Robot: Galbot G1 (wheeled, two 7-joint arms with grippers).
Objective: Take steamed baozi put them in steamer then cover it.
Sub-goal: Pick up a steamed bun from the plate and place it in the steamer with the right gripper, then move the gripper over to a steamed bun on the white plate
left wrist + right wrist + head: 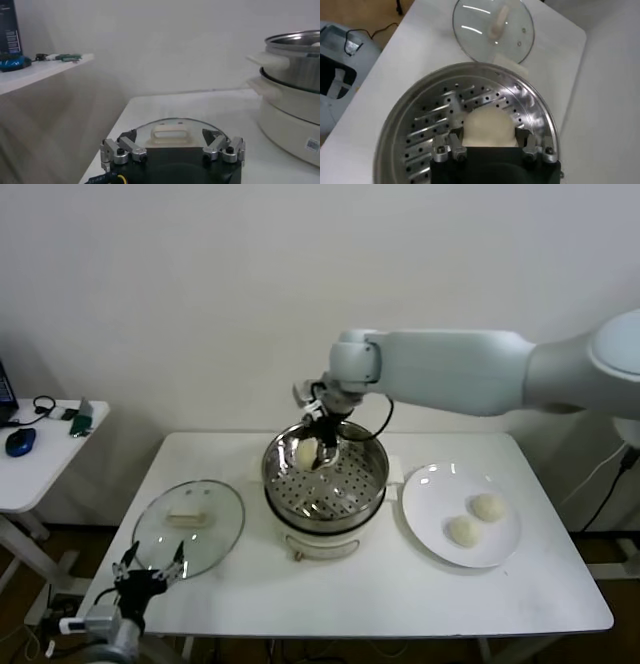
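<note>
Right end effector [318, 452] clamped on a bun [306, 452] inside the steamer [325, 474] at frame center; left end effector [150, 569] apart, lower left near the lid [188, 524].

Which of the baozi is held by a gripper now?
The baozi inside the steamer, held by the right gripper; the other two lie free on the white plate.

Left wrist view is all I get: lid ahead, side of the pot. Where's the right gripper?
Observer: Down inside the steamer. The right gripper is closed on a bun.
Operator: Any other buns in there?
Observer: None that I can see. The perforated floor around it looks bare.
Operator: How many are left outside?
Observer: Two buns sit on the white plate, on the steamer's right side.
</note>
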